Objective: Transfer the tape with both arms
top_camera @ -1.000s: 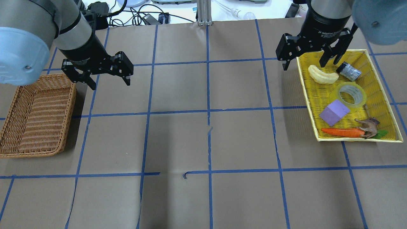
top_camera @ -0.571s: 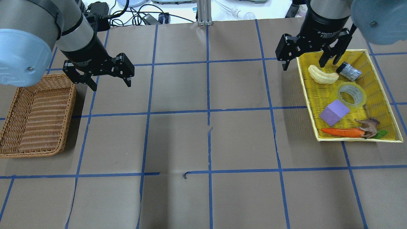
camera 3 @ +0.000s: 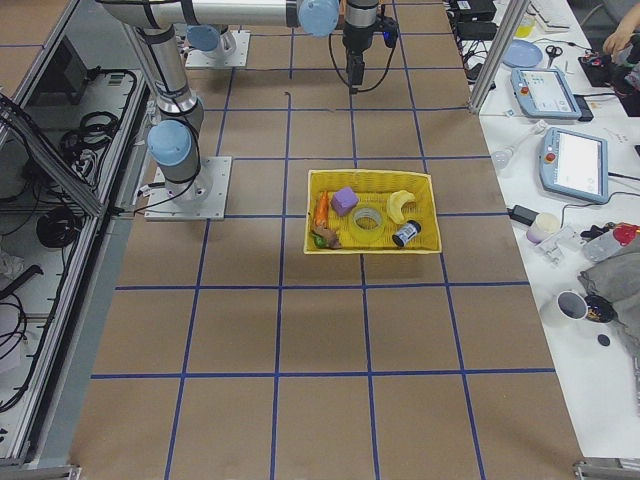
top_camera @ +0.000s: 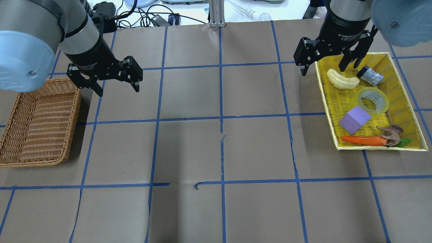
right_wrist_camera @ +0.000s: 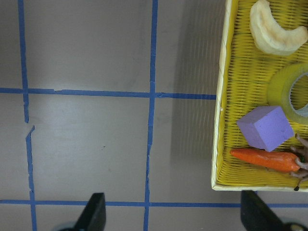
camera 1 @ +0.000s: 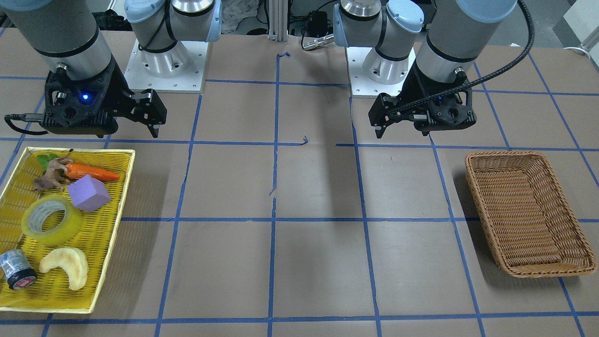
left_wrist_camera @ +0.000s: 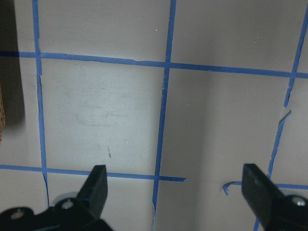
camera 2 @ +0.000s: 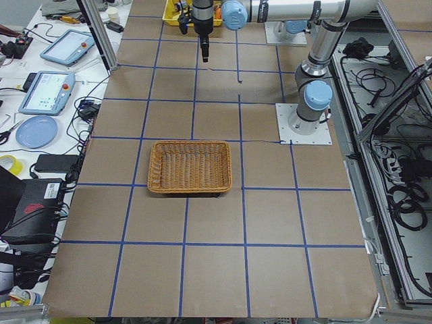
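The tape (top_camera: 383, 105), a yellowish translucent ring, lies flat in the yellow tray (top_camera: 325, 101) at the right; it also shows in the front view (camera 1: 51, 238) and, cut by the frame edge, in the right wrist view (right_wrist_camera: 284, 89). My right gripper (top_camera: 323, 71) is open and empty, hovering over the tray's far left corner, apart from the tape. My left gripper (top_camera: 118, 90) is open and empty above bare table, just right of the wicker basket (top_camera: 75, 118). The left wrist view shows only table between its open fingers (left_wrist_camera: 98, 185).
In the tray also lie a pale banana-shaped piece (top_camera: 342, 80), a small grey roll (top_camera: 370, 75), a purple cube (top_camera: 354, 118), a carrot (top_camera: 362, 140) and a brown toy animal (top_camera: 391, 134). The wicker basket holds nothing. Blue tape lines grid the brown table.
Both grippers have shifted only slightly, the right one a little toward the far edge. Both stay open and nothing was taken hold of.
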Available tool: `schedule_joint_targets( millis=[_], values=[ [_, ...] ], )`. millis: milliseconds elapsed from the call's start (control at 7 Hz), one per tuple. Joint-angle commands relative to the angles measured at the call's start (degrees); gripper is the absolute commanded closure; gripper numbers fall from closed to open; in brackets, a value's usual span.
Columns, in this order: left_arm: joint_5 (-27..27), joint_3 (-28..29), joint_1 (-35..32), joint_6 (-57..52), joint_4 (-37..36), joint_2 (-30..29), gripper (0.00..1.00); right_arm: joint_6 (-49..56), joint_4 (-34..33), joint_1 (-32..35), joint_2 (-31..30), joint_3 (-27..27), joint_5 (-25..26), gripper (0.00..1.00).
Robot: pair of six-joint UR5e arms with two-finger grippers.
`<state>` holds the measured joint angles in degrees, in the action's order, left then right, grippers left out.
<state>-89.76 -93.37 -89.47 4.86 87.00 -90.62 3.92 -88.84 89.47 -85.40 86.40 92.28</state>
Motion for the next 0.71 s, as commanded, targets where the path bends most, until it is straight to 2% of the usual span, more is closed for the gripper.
schedule_joint_targets(
  millis=[0, 429, 571],
  values=[
    [0.0, 0.0, 0.0, 0.0, 0.0, 0.1, 0.00, 4.2, -2.0, -1.7, 1.4, -0.2, 0.1, 0.00],
    [-0.1, 0.0, 0.1, 0.0, 0.0, 0.1, 0.00, 19.8, -4.8, -13.4, 5.7, 0.5, 0.0, 0.00],
    [-0.1, 0.0, 0.1, 0.0, 0.0, 0.1, 0.00, 24.5, -8.2, -16.1, 8.6, 0.5, 0.0, 0.00]
  ],
)
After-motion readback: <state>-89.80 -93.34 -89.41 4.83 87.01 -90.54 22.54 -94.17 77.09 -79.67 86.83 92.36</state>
